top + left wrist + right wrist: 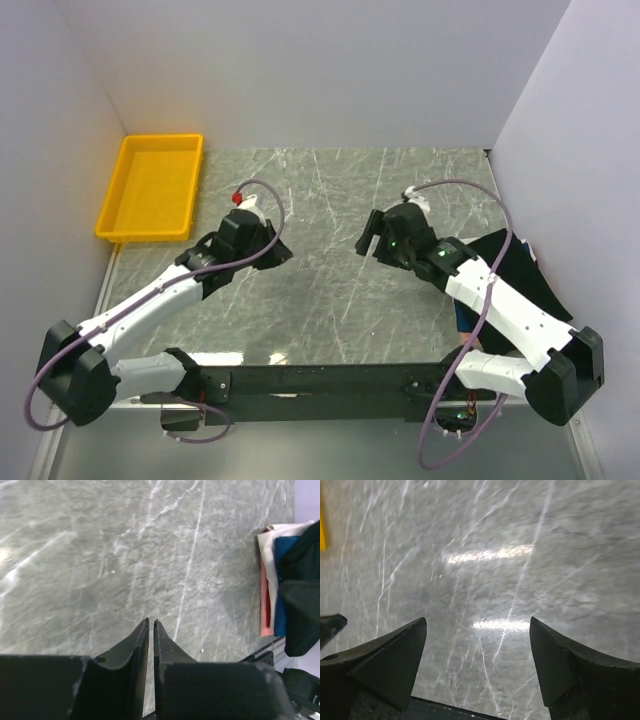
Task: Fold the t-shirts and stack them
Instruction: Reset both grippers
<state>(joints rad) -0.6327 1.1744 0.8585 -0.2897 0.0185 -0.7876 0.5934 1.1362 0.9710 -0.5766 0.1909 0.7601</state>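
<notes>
The shirts (528, 278) lie heaped at the right edge, probably leaving the middle for folding. The left gripper (151, 623) is pinched together on nothing; the right gripper (477, 622) gapes wide, ready to grab.

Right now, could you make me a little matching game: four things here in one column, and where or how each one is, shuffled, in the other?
Things:
1. yellow tray
2. left hand
3. right hand
4. black t-shirt

Place or state:
A. open
B. at the right edge of the table
C. in the far left corner
D. shut

Pairs: 1-C, 2-D, 3-A, 4-B
</notes>
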